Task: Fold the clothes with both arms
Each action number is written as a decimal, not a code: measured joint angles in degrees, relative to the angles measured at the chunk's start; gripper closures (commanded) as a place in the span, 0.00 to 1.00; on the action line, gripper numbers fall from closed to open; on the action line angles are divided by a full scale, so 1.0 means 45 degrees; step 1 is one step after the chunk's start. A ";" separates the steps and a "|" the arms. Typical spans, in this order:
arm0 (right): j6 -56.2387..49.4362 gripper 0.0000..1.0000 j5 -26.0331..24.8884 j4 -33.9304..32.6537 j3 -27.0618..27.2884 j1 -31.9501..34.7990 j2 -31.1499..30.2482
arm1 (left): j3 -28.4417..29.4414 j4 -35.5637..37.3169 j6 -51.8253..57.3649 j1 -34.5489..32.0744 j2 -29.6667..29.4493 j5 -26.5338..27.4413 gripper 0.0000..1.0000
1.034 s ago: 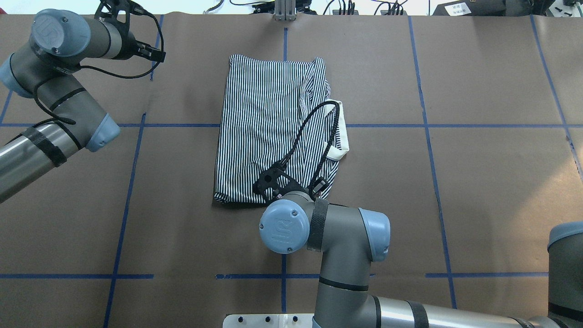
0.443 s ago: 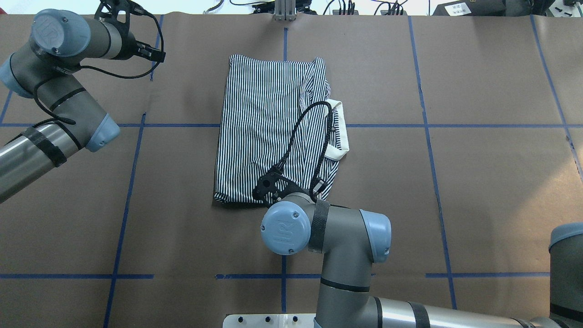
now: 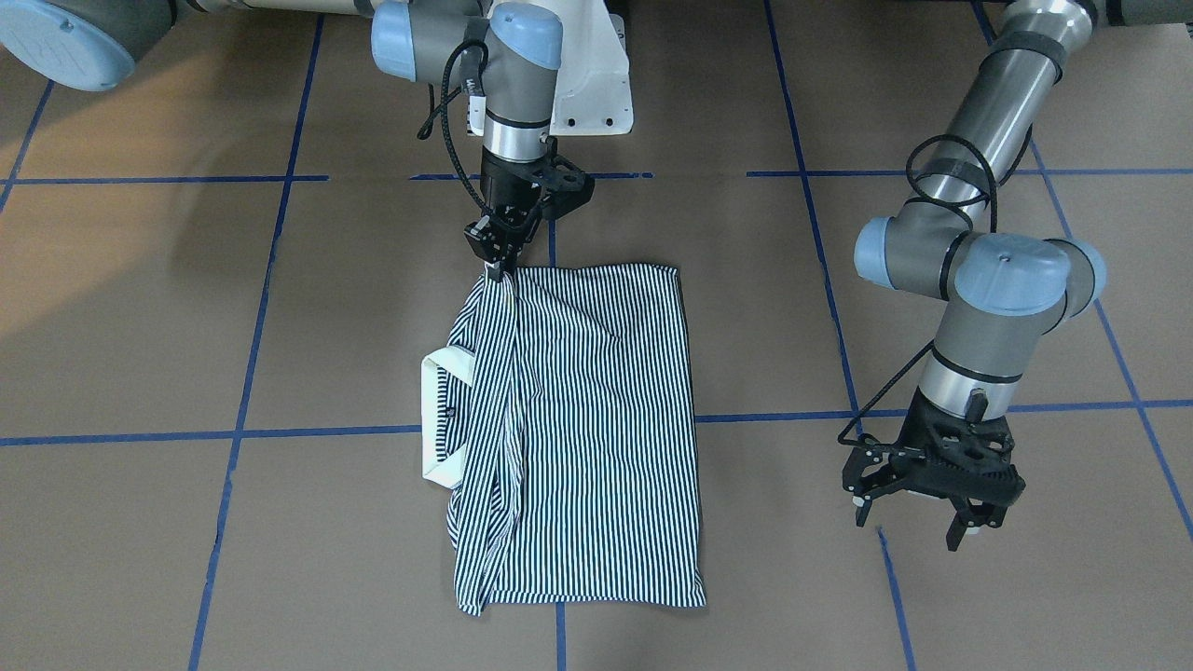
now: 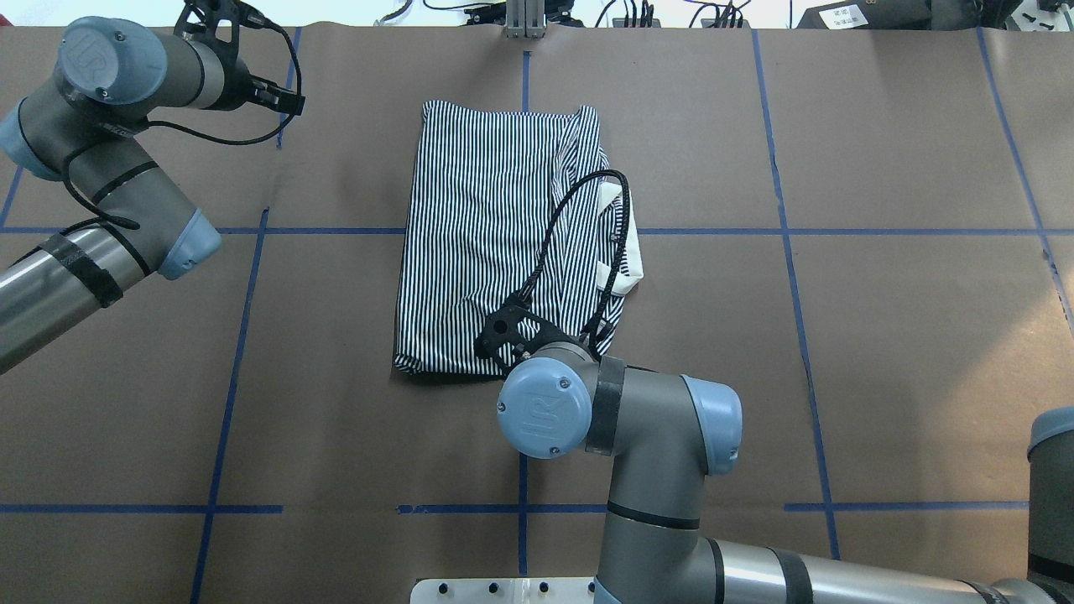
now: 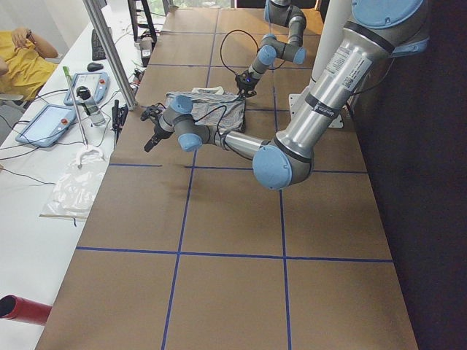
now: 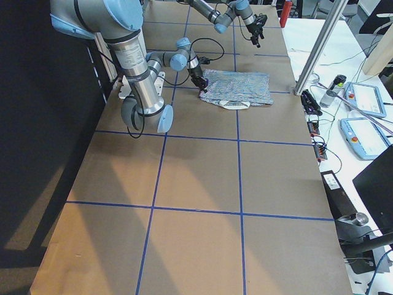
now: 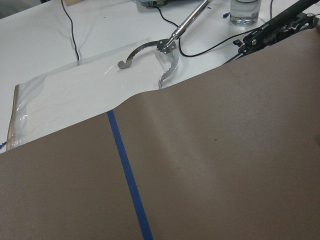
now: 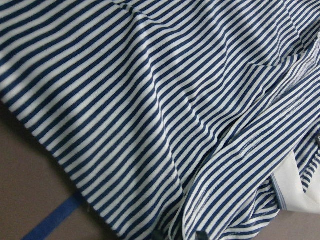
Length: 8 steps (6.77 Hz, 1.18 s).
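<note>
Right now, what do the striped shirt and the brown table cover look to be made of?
Striped shirt: soft, matte fabric, probably a cotton-type knit; it drapes and wrinkles. Table cover: matte brown paper, apparently; its loose edge lies wavy.

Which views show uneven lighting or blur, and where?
Exterior front-facing: a warm light patch falls on the table at the view's left. Exterior right: deep shadow covers the view's left side. Right wrist-mounted: the shirt fills most of the frame, stripes softest at the left edge.
</note>
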 measured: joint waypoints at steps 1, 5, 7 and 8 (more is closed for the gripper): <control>-0.0044 0.87 0.0003 0.0036 0.0507 0.0045 -0.0525 | 0.0000 -0.0009 0.0000 0.0006 0.0000 0.0000 0.00; 0.1545 0.00 -0.0027 0.0098 0.1589 -0.0307 -0.2191 | -0.0006 -0.0014 -0.0018 0.0080 0.0000 0.0018 0.00; 0.3060 0.00 -0.0050 0.0111 0.1859 -0.0651 -0.2429 | -0.0001 -0.0014 -0.0019 0.0107 0.0000 0.0019 0.00; 0.3266 0.00 -0.0024 0.0109 0.2217 -0.0554 -0.2428 | -0.0001 -0.0015 -0.0019 0.0128 0.0000 0.0020 0.00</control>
